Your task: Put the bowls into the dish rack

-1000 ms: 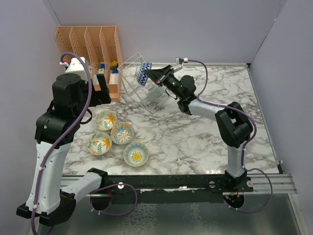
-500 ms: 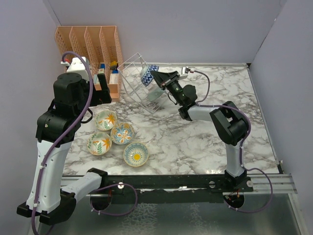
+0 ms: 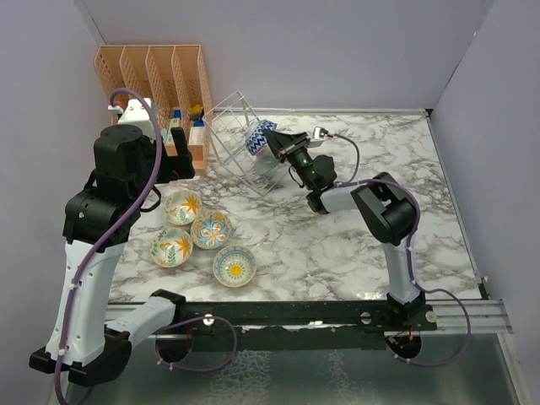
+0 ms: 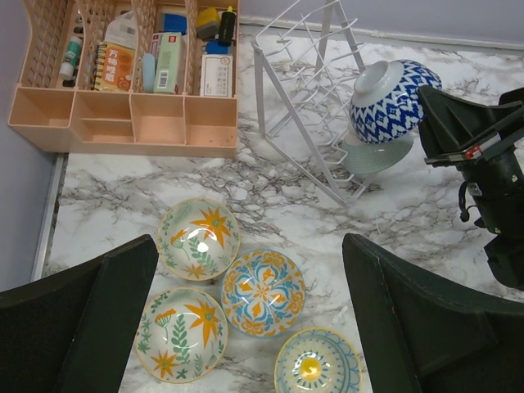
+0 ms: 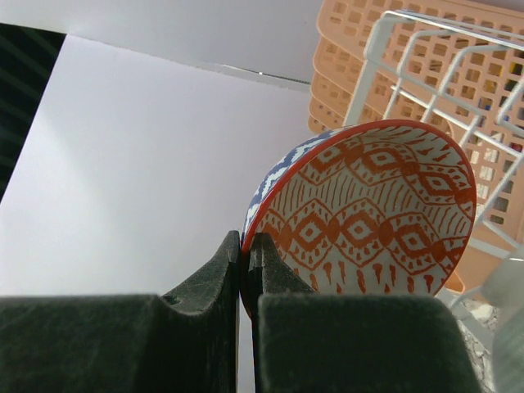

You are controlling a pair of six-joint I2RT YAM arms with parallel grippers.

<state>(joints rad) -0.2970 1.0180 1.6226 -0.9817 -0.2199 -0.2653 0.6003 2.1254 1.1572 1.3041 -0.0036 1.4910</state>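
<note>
Lower than a second ago, right gripper (image 3: 272, 140) is pinching the blue-and-white bowl (image 3: 258, 137) at the wire dish rack (image 3: 226, 133), above the racked teal bowl (image 4: 378, 155); four painted bowls (image 3: 210, 229) are waiting beneath the left gripper (image 4: 250, 246), its jaws apart.

Organizer (image 3: 152, 72) just beside dish rack (image 3: 232, 143)

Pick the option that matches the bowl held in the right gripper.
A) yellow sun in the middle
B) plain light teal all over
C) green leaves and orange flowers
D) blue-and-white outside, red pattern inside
D: the right gripper pinches the rim of the held bowl, which has a blue-and-white zigzag pattern outside and red diamonds on cream inside.
</note>
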